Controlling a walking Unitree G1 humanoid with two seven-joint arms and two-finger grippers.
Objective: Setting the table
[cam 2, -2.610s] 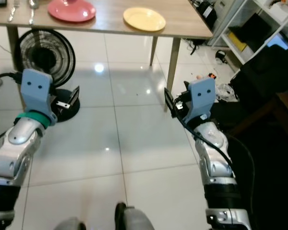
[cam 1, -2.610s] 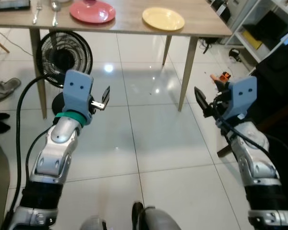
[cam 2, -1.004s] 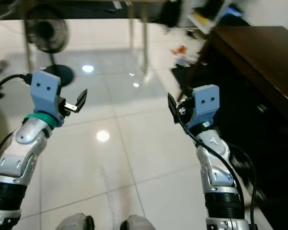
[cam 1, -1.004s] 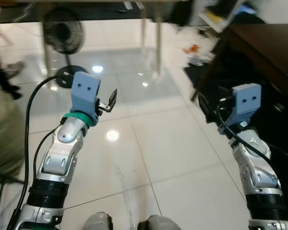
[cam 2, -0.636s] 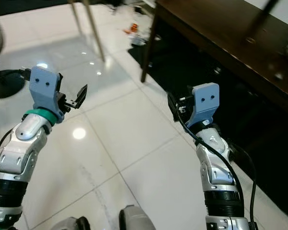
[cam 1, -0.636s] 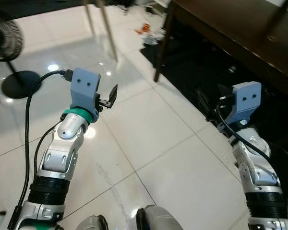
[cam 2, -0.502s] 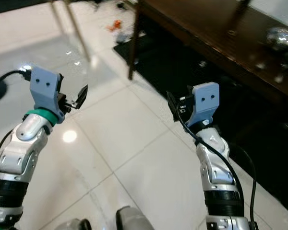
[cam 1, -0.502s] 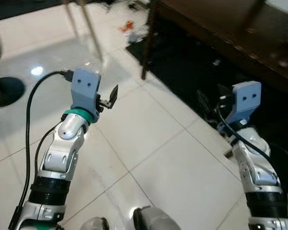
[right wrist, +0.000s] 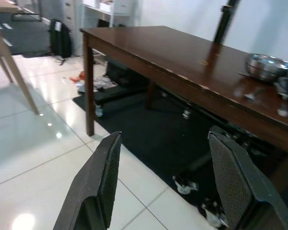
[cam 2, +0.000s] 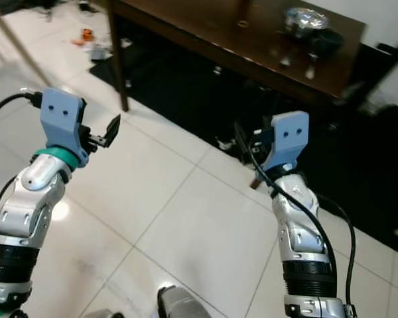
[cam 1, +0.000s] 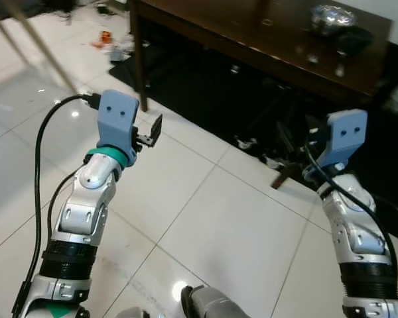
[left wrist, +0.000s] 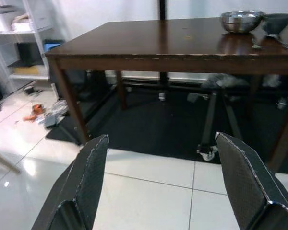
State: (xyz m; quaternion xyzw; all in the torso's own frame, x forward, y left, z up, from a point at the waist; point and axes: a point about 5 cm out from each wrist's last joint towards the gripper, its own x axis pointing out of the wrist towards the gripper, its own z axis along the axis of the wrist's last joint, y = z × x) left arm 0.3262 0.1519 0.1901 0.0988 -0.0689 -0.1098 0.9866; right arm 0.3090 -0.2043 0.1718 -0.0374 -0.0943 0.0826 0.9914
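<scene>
- Tabletop: dark brown wood, ahead of both arms, beyond the white tile floor. It carries a steel bowl, a dark bowl just beside it, and cutlery near them at the same end.
- Left claw: fingers spread wide, nothing between them. It is raised over the floor and points toward the tabletop, well apart from it.
- Right claw: fingers spread wide, nothing between them. It is raised at about the same height as the left claw and faces the long edge of the tabletop, well apart from it.
- Below the tabletop: a black rug lies under it, with castor wheels standing on the rug.
- Table leg: dark, upright, at the near corner, standing at the rug's edge.
- Beyond the leg: small loose items lie on the floor, too blurred to identify.
- Shelving: white, against the wall, seen in the left wrist view past the end of the tabletop.
- Light wooden leg: slanted, stands on the tiles, well apart from the tabletop.
</scene>
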